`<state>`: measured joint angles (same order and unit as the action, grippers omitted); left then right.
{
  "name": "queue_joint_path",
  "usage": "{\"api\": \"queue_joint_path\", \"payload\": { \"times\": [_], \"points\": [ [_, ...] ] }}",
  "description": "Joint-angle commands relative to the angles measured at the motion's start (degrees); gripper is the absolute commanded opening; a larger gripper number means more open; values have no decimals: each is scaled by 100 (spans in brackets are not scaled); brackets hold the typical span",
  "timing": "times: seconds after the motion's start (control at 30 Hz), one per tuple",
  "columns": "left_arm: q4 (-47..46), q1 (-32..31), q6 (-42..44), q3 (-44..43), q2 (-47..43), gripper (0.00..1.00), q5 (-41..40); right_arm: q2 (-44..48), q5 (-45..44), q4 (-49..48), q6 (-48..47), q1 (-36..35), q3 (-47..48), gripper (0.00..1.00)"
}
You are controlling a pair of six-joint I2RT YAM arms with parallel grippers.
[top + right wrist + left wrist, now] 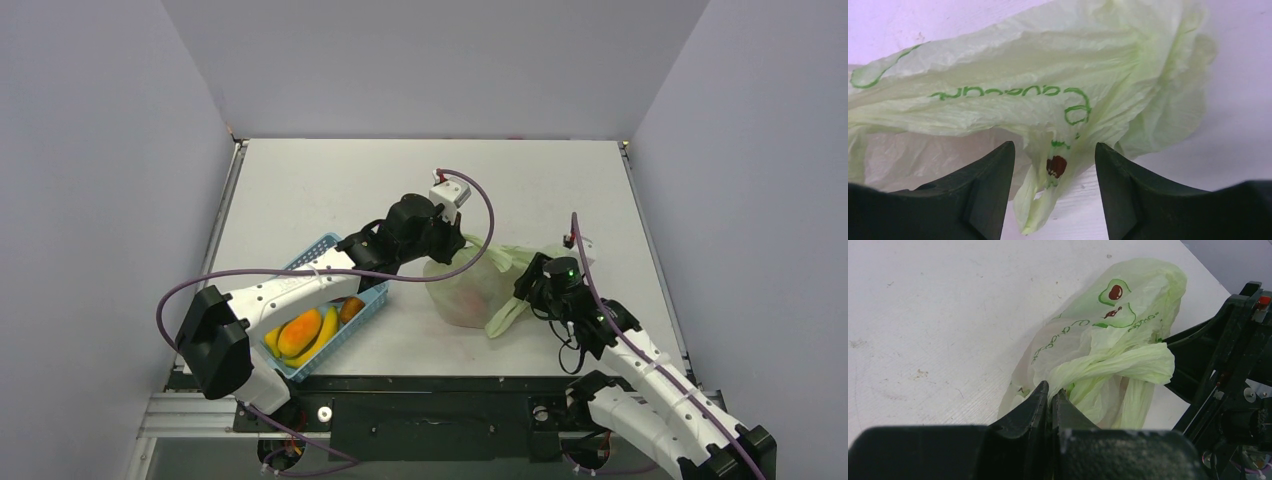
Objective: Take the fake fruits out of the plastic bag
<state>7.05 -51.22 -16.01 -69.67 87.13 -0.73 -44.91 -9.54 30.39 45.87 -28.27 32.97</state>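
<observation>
The pale yellow-green plastic bag (pixel 470 285) lies crumpled on the table between my two arms, with avocado prints on it. My left gripper (pixel 1052 392) is shut on a twisted fold of the bag (pixel 1108 347) at its left side. My right gripper (pixel 1054 152) is open at the bag's right side, its fingers astride a hanging flap of the bag (pixel 1048 175) without pinching it. In the top view the right gripper (pixel 528 285) sits against the bag. A faint reddish shade shows through the bag's film; no fake fruits are plainly visible.
A blue lattice basket (pixel 375 298) with yellow bananas and an orange fruit (pixel 300 333) stands at the front left, partly under my left arm. Grey walls enclose the table on three sides. The right arm (pixel 1228 355) shows close at the bag's right side.
</observation>
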Motion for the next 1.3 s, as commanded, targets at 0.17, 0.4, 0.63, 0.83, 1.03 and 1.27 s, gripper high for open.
{"api": "queue_joint_path", "payload": {
  "times": [0.17, 0.4, 0.63, 0.83, 1.03, 1.27],
  "points": [
    [-190, 49, 23, -54, -164, 0, 73, -190, -905, -148, -415, -67, -26, 47],
    [-221, 55, 68, -12, -223, 0, 60, -543, -1293, -33, -700, 185, 572, 0],
    [-237, 148, 61, 3, -253, 0, 16, 39, 362, 158, -1324, 2723, 1118, 0],
    [-404, 252, -30, 107, -396, 1, 276, -114, 1793, 152, -1542, 3123, 1040, 0],
    [-521, 244, 90, 144, -441, 42, 802, -203, 1906, 129, -1625, 2486, 834, 0],
    [-106, -62, 785, -219, -400, 84, 1073, -14, 1469, 176, -1671, 1611, 818, 0]
  ]
}}
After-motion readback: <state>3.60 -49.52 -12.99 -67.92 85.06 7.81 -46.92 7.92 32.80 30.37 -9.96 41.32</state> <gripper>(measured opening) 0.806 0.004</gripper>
